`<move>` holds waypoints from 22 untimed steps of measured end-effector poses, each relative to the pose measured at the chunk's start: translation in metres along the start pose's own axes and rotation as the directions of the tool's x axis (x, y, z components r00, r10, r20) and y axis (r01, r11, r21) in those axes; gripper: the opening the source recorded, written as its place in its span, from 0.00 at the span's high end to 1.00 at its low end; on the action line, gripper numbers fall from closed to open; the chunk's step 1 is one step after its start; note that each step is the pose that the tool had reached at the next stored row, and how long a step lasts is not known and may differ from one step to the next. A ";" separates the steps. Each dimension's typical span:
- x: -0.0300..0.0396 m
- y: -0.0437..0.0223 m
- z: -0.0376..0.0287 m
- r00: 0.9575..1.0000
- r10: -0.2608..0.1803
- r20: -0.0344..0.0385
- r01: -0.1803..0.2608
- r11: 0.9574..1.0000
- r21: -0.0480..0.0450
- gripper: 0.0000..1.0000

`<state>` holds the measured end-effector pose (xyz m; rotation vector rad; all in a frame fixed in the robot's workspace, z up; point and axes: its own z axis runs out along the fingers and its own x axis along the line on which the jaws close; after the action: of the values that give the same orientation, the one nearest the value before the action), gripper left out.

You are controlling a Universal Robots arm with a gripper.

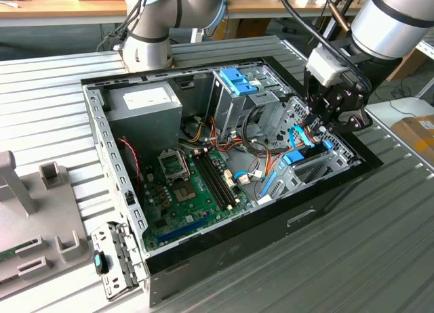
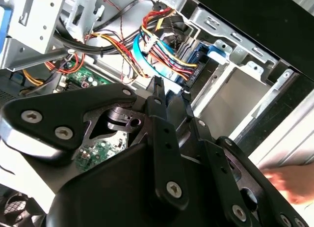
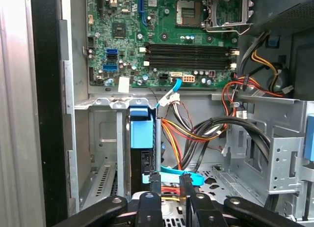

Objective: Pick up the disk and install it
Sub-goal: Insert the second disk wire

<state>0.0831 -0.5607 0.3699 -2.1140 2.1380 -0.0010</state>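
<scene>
The disk (image 1: 296, 157) stands on edge in the drive bay at the open computer case's front corner, on the exterior view's right. It is dark with bright blue rails and end tabs. In the first wrist view the disk (image 3: 141, 133) sits between silver bay walls. My gripper (image 1: 319, 127) hangs just above and beside it, open with a narrow gap and nothing between the fingers. A light blue flat cable (image 3: 196, 178) runs behind the fingertips (image 3: 154, 178). In the second wrist view the gripper (image 2: 172, 88) points at the disk (image 2: 202, 65) and its cable plugs.
The motherboard (image 1: 193, 184) covers part of the case floor, with a grey power supply (image 1: 146, 103) at the back. A tall silver drive cage with a blue clip (image 1: 239, 80) stands beside the bay. Coloured cable bundles (image 3: 196, 133) hang close to the gripper. A grey fixture (image 1: 34, 218) lies at the exterior view's left.
</scene>
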 end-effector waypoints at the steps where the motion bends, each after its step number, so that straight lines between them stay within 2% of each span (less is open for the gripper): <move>1: -0.0002 -0.0003 -0.0026 1.000 0.000 0.003 0.000 1.000 0.000 0.71; 2: -0.0003 -0.0004 -0.0037 1.000 0.001 0.006 -0.001 1.000 0.000 0.71; 5: -0.0005 -0.0005 -0.0052 1.000 0.001 0.007 -0.001 1.000 0.000 0.71; 8: -0.0011 0.0000 -0.0118 1.000 0.002 0.010 -0.002 1.000 0.000 0.71; 10: -0.0011 0.0001 -0.0120 1.000 0.005 0.010 -0.005 1.000 0.000 0.71; 12: -0.0011 0.0055 -0.0127 1.000 0.008 0.012 -0.008 1.000 0.001 0.71; 16: -0.0017 0.0059 -0.0194 1.000 0.016 0.011 -0.016 1.000 0.001 0.71; 22: -0.0017 0.0059 -0.0194 1.000 0.020 0.011 -0.020 1.000 0.002 0.71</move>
<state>0.0754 -0.5608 0.3887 -2.0864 2.1528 0.0101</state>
